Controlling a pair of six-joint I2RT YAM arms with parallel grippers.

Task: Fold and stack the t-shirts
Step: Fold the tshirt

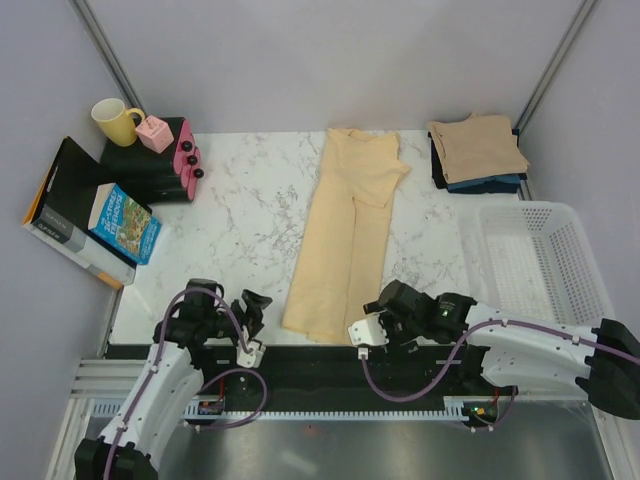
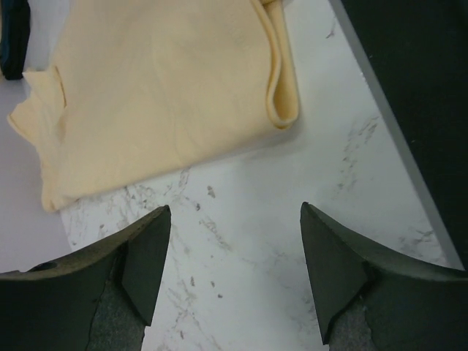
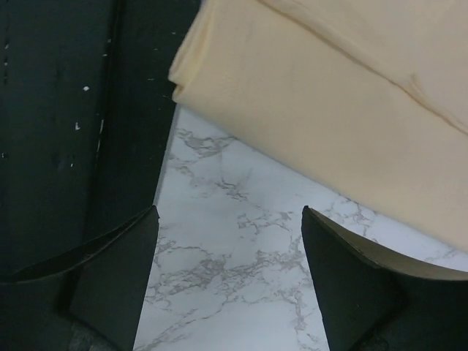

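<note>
A pale yellow-cream t-shirt point(image 1: 346, 228) lies folded lengthwise in a long strip down the middle of the marble table, collar at the far end. Its near hem shows in the left wrist view point(image 2: 153, 95) and the right wrist view point(image 3: 329, 95). A stack of folded shirts, tan-beige point(image 1: 478, 146) on top of navy and black ones point(image 1: 488, 185), sits at the far right. My left gripper point(image 1: 254, 307) is open and empty, just left of the hem's near corner. My right gripper point(image 1: 374, 306) is open and empty, just right of the hem.
A white mesh basket point(image 1: 535, 262) stands at the right edge. At the far left are a yellow mug point(image 1: 117, 121), a pink box point(image 1: 155, 133), a black case with pink rollers point(image 1: 186, 158), and books point(image 1: 124, 224). The table's black front rail point(image 1: 300, 362) runs below the hem.
</note>
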